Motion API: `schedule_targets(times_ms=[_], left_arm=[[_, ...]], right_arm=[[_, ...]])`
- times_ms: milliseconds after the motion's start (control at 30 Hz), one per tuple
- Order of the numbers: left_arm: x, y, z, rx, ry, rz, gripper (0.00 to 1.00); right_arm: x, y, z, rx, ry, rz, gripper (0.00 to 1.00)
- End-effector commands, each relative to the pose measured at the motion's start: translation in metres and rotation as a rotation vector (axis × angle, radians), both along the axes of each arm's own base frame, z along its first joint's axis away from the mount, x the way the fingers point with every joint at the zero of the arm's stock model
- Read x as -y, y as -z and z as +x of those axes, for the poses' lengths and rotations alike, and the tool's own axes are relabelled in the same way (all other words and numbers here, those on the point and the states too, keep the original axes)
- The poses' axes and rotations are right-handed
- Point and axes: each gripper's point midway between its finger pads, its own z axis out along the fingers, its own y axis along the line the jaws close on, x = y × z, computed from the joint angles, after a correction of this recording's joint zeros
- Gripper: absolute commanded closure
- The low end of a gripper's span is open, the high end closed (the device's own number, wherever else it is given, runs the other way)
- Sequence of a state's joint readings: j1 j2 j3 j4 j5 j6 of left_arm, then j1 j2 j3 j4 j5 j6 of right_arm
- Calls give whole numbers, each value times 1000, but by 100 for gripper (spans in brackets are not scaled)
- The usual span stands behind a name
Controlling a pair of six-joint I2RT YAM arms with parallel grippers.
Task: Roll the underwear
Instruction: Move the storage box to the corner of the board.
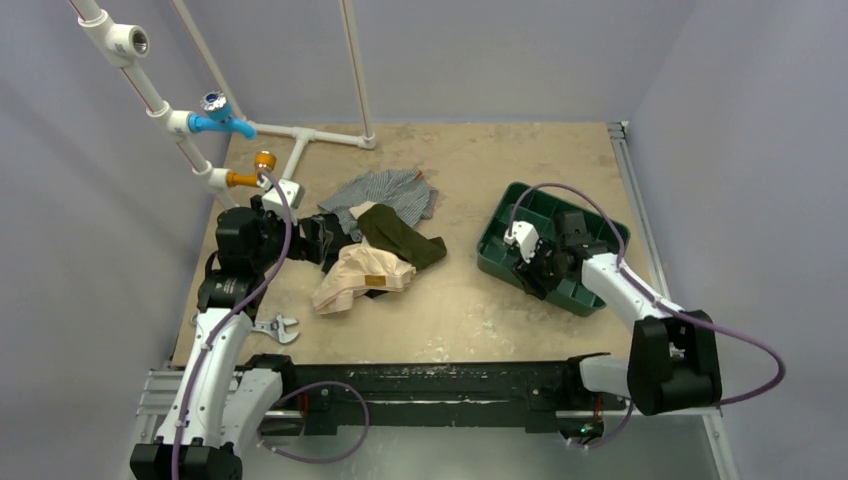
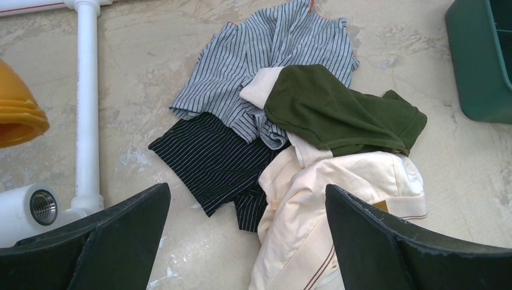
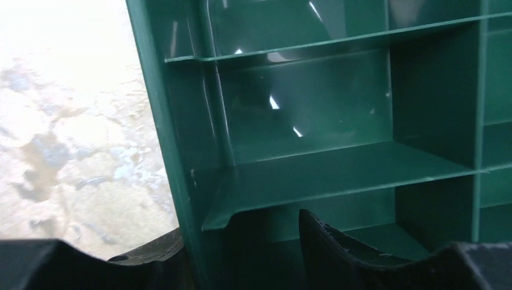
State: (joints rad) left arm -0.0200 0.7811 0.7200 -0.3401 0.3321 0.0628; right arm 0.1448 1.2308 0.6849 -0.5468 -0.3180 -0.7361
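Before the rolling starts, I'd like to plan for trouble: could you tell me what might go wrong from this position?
The olive-green soft garment overlaps the pale beige cloth underwear and a black pinstriped garment touches its side, so the open left claw may drag them along. The right claw straddles a wall of the dark green plastic tray; closing there might shift or tip the tray.

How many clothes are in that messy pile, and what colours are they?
Grey striped garment: 1
Black striped garment: 1
Olive-green garment: 1
Pale beige underwear: 1
Total: 4
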Motion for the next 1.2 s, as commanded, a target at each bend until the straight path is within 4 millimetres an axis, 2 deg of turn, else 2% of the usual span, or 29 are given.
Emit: schedule_targets(times_ms=[0, 100, 200, 333, 467, 667, 833, 1000, 1167], left_arm=[[-3, -10, 2, 34, -15, -3, 0], [-2, -10, 2, 34, -13, -3, 0], [-2, -10, 2, 35, -12, -4, 0], [-3, -11, 2, 35, -18, -4, 0], [-4, -11, 3, 37, -21, -1, 0], [-4, -9, 3, 24, -24, -2, 0], [-5, -7, 5, 12, -28, -1, 0], [-4, -3, 6, -10, -31, -4, 0], [-4, 2, 8, -23, -28, 2, 0]], right_arm=[[9, -5, 37, 76, 109, -42, 53], [2, -11, 51, 61, 155, -1, 63], [-4, -23, 75, 60, 225, 40, 74], [-12, -35, 112, 66, 319, 97, 76], [-18, -32, 150, 34, 416, 134, 77], [-19, -20, 202, 23, 547, 137, 89], [-17, -22, 243, 48, 625, 142, 90], [-20, -26, 264, 38, 717, 204, 90], [-15, -27, 264, 37, 809, 221, 90]])
